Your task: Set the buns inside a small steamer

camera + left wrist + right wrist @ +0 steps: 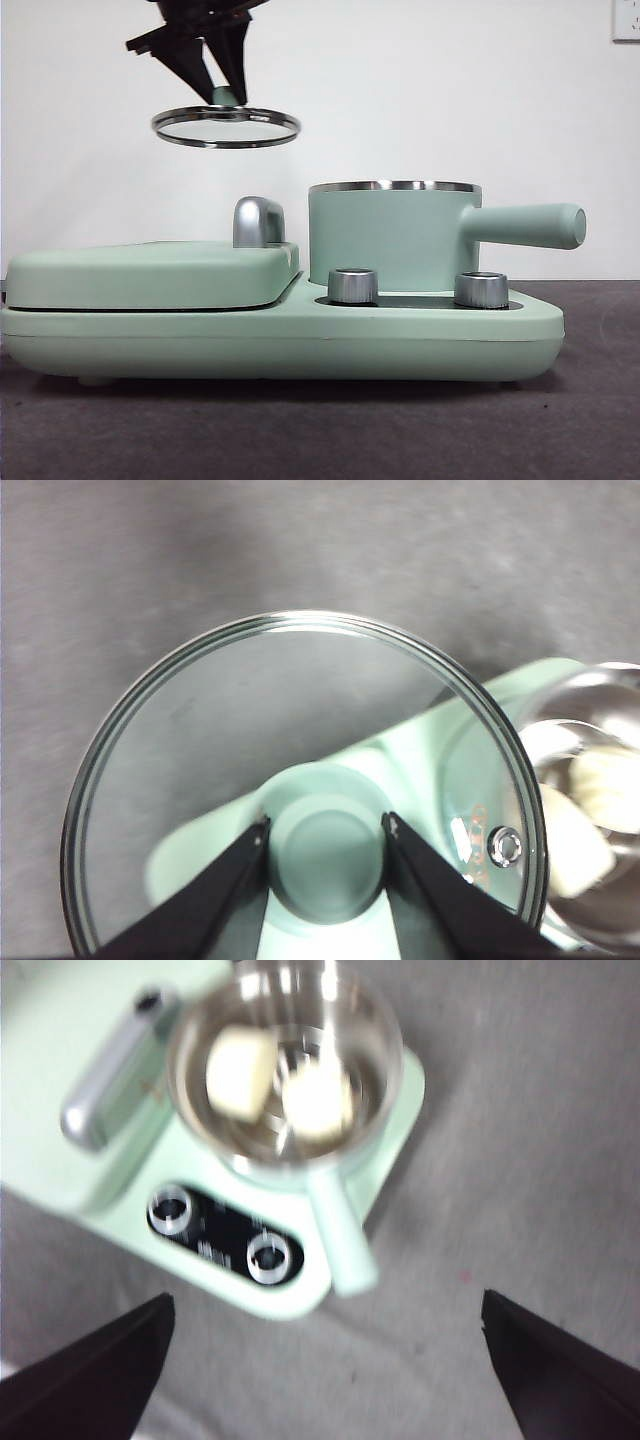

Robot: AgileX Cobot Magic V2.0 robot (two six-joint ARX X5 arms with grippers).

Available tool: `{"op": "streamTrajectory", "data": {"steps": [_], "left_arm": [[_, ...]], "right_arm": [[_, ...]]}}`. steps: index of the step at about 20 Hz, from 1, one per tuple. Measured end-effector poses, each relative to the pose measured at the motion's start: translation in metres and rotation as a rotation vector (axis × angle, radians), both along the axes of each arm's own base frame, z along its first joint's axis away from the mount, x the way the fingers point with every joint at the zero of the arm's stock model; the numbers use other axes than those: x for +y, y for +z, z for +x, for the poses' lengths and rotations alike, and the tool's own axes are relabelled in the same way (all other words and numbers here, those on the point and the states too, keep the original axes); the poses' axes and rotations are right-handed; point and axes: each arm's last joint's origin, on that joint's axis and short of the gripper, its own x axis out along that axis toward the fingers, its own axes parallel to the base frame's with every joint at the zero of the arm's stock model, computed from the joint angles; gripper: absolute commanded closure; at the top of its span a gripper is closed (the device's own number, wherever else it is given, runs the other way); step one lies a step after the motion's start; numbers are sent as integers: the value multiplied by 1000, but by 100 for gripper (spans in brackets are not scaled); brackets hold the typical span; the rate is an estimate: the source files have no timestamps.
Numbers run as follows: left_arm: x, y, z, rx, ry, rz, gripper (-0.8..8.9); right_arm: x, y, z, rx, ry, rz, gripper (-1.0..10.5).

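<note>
The left gripper (222,92) hangs high, jaws clamped on the glass lid's (226,127) knob; the right gripper's (325,1360) jaws are wide apart.

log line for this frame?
left gripper: shut on glass lid knob, held aloft | right gripper: open, above | buns: both in small steamer

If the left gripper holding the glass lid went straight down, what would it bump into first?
Probably the flat griddle lid. The left gripper holds the glass lid by its knob, above the griddle and beside the steamer, not over it. The glass lid would touch first, though depth is unclear.
</note>
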Motion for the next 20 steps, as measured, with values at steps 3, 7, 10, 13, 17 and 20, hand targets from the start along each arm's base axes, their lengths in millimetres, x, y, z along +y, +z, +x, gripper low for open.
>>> {"op": "streamTrajectory", "data": {"steps": [3,7,10,13,17,20], "left_arm": [[-19,0,-8,3,-43,-4,700],[-44,0,-21,5,-109,-6,700],[-62,0,-31,5,-159,-6,700],[-79,0,-42,1,-208,-9,700],[-99,1,-55,-3,-264,-11,700],[-109,2,-61,-23,-292,-22,702]], "right_arm": [[-18,-25,-35,-32,-1,18,455],[-39,-63,-75,-119,-9,71,455],[-53,-86,-103,-237,-5,137,456],[-67,-100,-134,-339,28,226,456],[-77,-105,-158,-401,101,328,456],[-78,-105,-162,-407,135,359,456]]}}
